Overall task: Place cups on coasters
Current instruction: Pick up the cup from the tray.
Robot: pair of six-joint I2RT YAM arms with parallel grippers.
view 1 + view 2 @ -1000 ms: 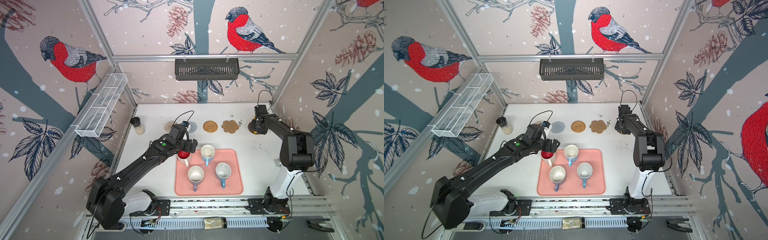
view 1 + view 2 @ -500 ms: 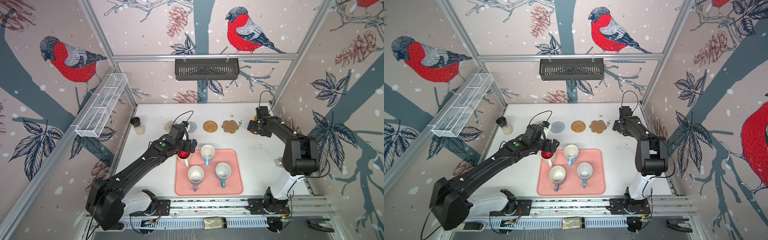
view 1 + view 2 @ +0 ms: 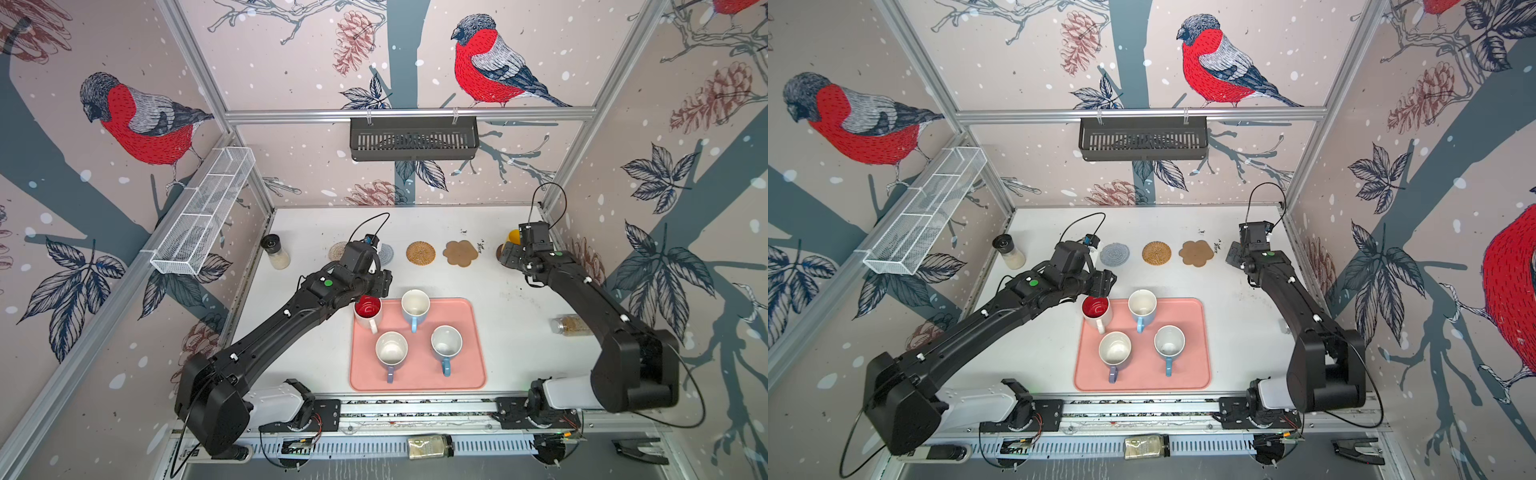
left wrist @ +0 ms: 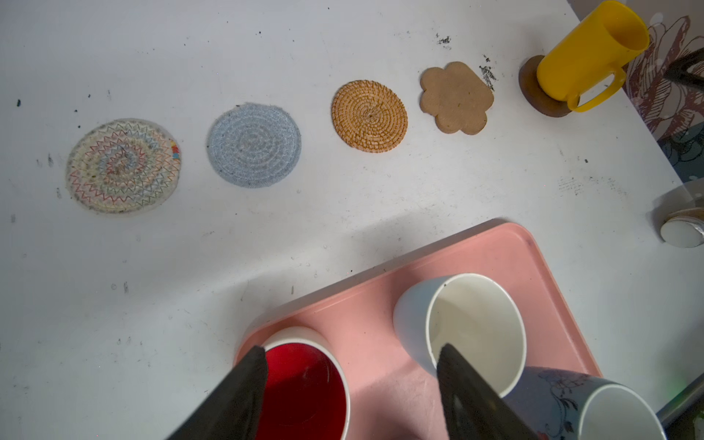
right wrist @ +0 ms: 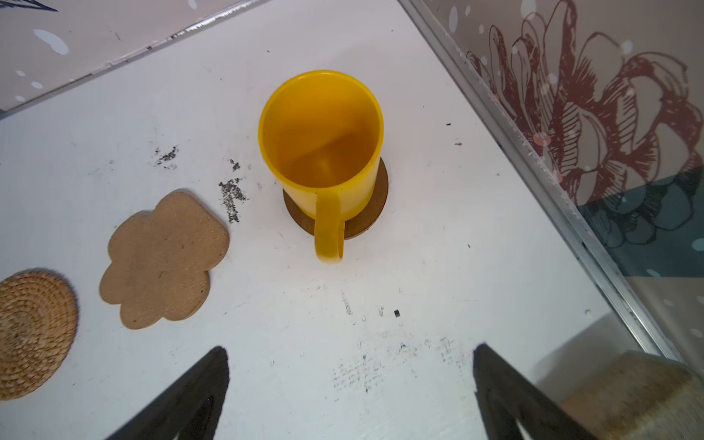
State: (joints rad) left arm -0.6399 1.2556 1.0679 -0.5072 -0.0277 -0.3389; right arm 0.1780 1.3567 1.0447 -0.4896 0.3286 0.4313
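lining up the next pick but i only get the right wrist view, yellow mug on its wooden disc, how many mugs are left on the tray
observer: Four: a red-lined white mug, a light blue mug, a second light blue mug and a lavender mug, all upright on the pink tray.
operator: is the left gripper on one of them
observer: Not gripping. The left gripper is open, up above the red-lined white mug, with clear space between its jaws.
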